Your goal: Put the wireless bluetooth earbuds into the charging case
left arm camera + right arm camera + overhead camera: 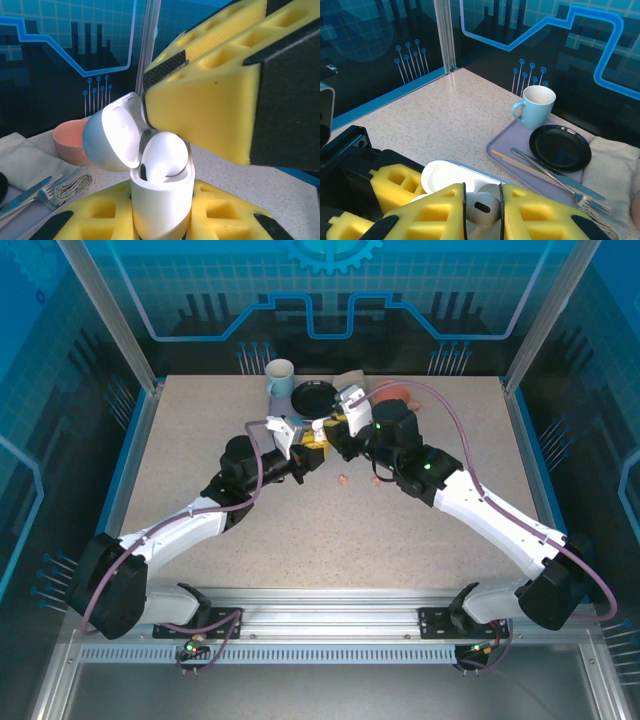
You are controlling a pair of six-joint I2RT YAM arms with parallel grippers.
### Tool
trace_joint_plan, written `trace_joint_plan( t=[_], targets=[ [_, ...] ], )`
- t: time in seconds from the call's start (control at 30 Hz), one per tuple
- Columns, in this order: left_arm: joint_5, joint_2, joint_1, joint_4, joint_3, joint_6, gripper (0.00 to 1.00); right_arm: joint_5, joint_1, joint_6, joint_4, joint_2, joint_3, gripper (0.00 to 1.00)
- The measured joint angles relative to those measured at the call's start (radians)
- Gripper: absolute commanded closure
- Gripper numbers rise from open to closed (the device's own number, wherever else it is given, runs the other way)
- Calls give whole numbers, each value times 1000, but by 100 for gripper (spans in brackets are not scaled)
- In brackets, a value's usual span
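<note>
Left wrist view shows the left jaws clamped on the lower body of the charging case (162,200). They hold it upright, with its lid (117,132) hinged open on the side away from the right jaws. This likely keeps the wells facing up and the approach free. A white earbud (165,155) sits at the mouth of the case, directly above the left jaws. It appears only partly in, though its stem is hidden.

In the right wrist view the right jaws stand narrow, their yellow pads (540,215) open just clear of that earbud. The case lies right beneath them, so they can press straight down while the other arm braces the case.

In the top view two small pink bits (343,479) lie loose on the worktop (200,440), just on the near side of the meeting jaws. A mug (535,107) and a black plate (560,147) sit on a tray (505,145) beyond the right jaws, clear of the work.
</note>
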Motion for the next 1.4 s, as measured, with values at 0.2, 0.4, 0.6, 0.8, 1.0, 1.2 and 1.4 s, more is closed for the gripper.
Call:
trace_joint_plan(
  t=[0.2, 0.4, 0.6, 0.8, 1.0, 1.2, 1.4],
  targets=[
    [0, 0, 0, 1, 0, 0, 100, 0, 1, 2, -1, -1, 0, 67],
    [-1, 0, 0, 1, 2, 0, 100, 23, -1, 17, -17, -2, 0, 52],
    [-1, 0, 0, 6, 3, 0, 100, -2, -40, 76, -35, -14, 0, 34],
    [-1, 0, 0, 9, 4, 0, 100, -78, -97, 156, -38, -56, 3, 23],
    [0, 0, 0, 9, 4, 0, 100, -175, -200, 266, -35, -86, 29, 21],
    [14, 0, 0, 9, 4, 0, 100, -296, -300, 368, -37, -27, 100, 21],
    [19, 0, 0, 9, 4, 0, 100, -415, -315, 425, -54, 46, 126, 24]
  ],
)
